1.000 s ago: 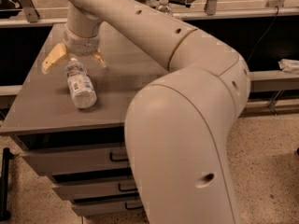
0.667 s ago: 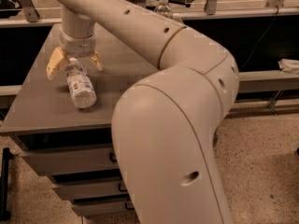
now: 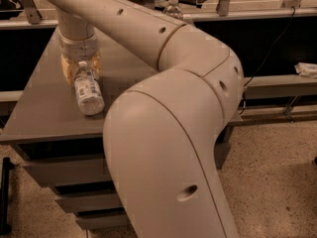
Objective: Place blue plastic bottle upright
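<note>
The blue plastic bottle (image 3: 88, 91) lies on its side on the grey cabinet top (image 3: 44, 113), white cap pointing away from me and its base toward the front edge. My gripper (image 3: 80, 69) hangs from the arm's wrist (image 3: 75, 38) and is low over the bottle's cap end. Its yellow fingers (image 3: 66, 72) stand on either side of the neck, close to it, with the jaws still apart. The large arm link (image 3: 163, 148) fills the middle of the view and hides the right part of the cabinet top.
Another clear bottle with a white cap (image 3: 173, 7) stands upright at the back, behind the arm. Drawers (image 3: 64, 175) lie under the cabinet top. A dark rail (image 3: 277, 86) runs along the right, with a white object (image 3: 306, 69) on it. The floor is speckled.
The gripper has come down over the bottle's cap end, and its fingers stand closer to the bottle. The bottle's cap end has shifted slightly to the right.
</note>
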Controlling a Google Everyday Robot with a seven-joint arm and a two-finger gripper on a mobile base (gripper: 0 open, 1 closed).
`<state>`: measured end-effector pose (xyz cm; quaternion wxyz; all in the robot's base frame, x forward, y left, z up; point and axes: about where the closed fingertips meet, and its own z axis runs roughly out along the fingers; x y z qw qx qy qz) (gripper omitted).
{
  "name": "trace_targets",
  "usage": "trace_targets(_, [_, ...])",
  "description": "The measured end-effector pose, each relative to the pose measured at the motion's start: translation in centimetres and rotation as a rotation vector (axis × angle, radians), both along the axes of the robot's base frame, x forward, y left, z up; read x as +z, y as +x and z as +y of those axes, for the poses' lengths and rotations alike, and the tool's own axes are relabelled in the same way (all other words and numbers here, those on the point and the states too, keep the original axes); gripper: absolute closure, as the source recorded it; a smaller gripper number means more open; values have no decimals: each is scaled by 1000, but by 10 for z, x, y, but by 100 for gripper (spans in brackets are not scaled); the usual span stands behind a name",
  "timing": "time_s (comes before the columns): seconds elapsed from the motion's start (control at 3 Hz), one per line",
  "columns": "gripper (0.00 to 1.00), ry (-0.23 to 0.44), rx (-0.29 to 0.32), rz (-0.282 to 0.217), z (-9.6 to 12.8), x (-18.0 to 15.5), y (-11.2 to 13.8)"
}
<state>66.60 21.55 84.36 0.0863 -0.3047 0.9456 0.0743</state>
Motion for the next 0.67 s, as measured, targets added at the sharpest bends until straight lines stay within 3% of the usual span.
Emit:
trace_targets(0.33, [87,12,12,-66,-4,22,8])
trace_targets(0.67, [100,182,106,-249,-15,71,28])
